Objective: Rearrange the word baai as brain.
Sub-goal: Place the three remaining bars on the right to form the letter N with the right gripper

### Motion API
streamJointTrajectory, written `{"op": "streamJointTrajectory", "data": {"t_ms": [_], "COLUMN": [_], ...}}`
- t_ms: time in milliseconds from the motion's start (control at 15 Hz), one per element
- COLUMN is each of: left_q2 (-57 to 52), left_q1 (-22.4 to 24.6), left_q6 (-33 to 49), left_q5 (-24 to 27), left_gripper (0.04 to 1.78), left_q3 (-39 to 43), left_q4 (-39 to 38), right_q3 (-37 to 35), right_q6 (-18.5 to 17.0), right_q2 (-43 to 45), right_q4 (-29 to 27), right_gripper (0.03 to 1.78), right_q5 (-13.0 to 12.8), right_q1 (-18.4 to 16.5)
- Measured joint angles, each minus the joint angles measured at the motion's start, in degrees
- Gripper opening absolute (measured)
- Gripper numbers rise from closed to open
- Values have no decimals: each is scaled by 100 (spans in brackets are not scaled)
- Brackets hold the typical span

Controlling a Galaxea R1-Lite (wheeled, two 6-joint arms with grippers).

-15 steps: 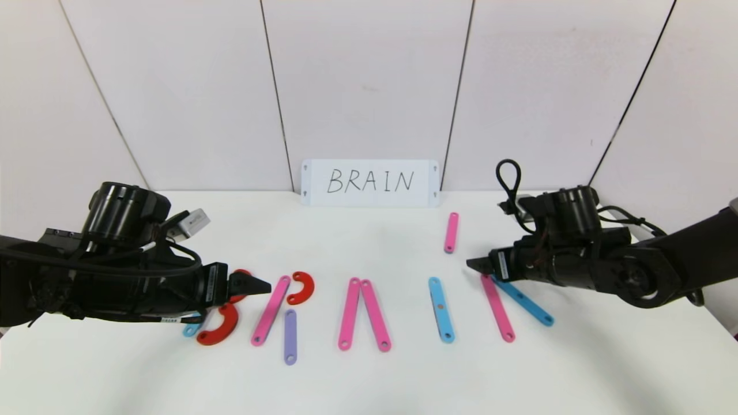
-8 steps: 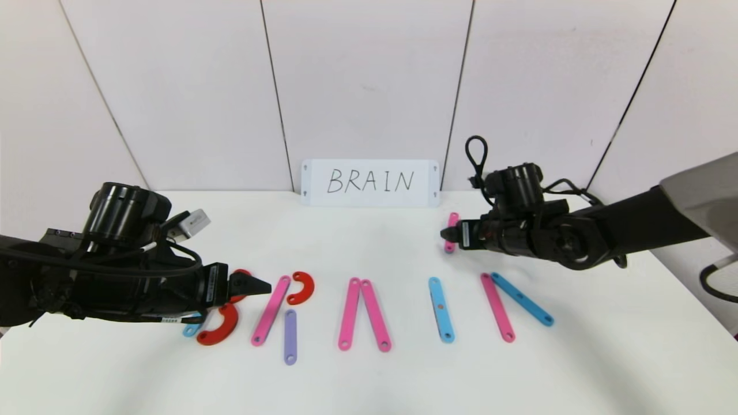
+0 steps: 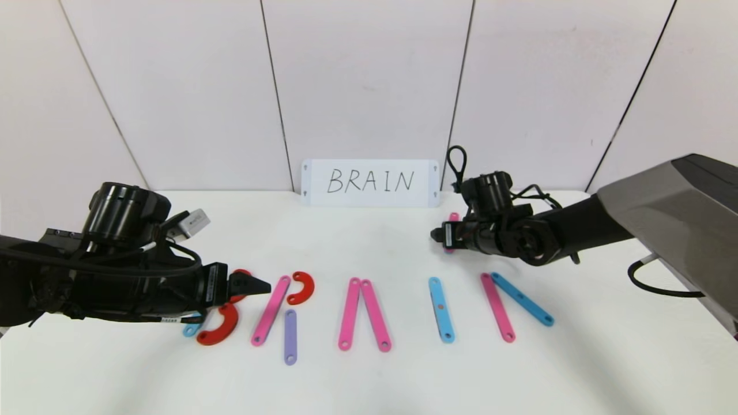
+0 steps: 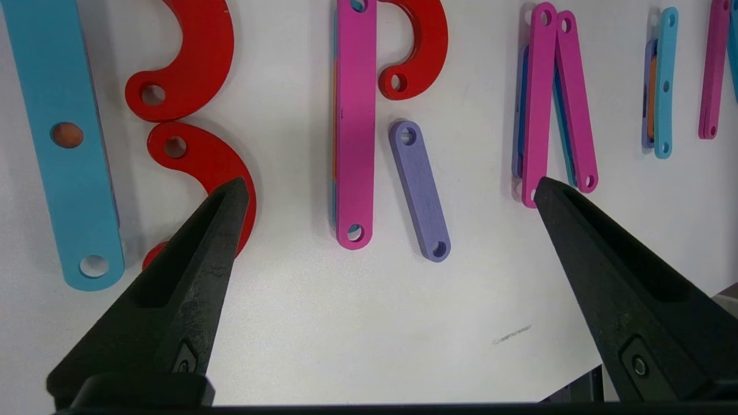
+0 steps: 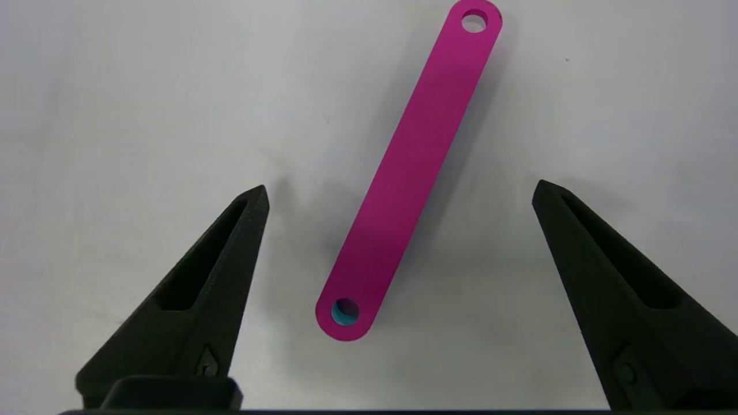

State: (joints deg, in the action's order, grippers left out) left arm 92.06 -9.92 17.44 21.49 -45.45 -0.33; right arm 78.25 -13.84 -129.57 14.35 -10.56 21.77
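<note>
A white card [image 3: 370,183] at the wall reads "BRAIN". The right end effector [image 5: 398,193] hangs open over a loose pink bar [image 5: 408,178] on the counter [image 3: 369,380], behind the letter row. The left end effector [image 4: 389,190] stays open near the red arcs [image 4: 190,63].

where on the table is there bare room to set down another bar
Bare table lies between the BRAIN card and the letter row, left of the lone pink bar under the open right gripper. The front strip is bare too. It is crowded around the red arcs by the left gripper.
</note>
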Motion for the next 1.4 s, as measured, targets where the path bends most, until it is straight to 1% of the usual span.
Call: {"op": "streamJointTrajectory", "data": {"t_ms": [133,200,333,400,467,533,800,933,1200,1400], "left_q2": [2,2,5,5,5,5,0,-2,-34,-63], "left_q1": [0,0,0,-2,-5,-7,-10,-10,-33,-35], "left_q6": [0,2,0,0,0,0,0,-2,0,0], "left_q5": [0,0,2,0,2,2,2,0,0,0], "left_gripper": [174,174,174,174,174,174,174,174,174,174], "left_q3": [0,0,0,0,0,0,9,13,41,46], "left_q4": [0,2,6,9,11,17,17,17,6,9], "right_q3": [38,41,49,52,68,69,22,-173,-1006,-1788], "right_q6": [-5,-7,-7,-7,-13,-13,-22,-72,-94,-88], "right_q2": [-63,-83,-110,-116,-121,-121,-20,195,956,1626], "right_q4": [1,0,4,1,0,-2,-16,-21,-2,15], "right_gripper": [127,110,71,55,41,32,30,30,30,30], "right_q5": [-2,-2,4,6,6,6,6,6,9,56], "right_q1": [7,9,9,9,9,9,-37,-67,-205,-463]}}
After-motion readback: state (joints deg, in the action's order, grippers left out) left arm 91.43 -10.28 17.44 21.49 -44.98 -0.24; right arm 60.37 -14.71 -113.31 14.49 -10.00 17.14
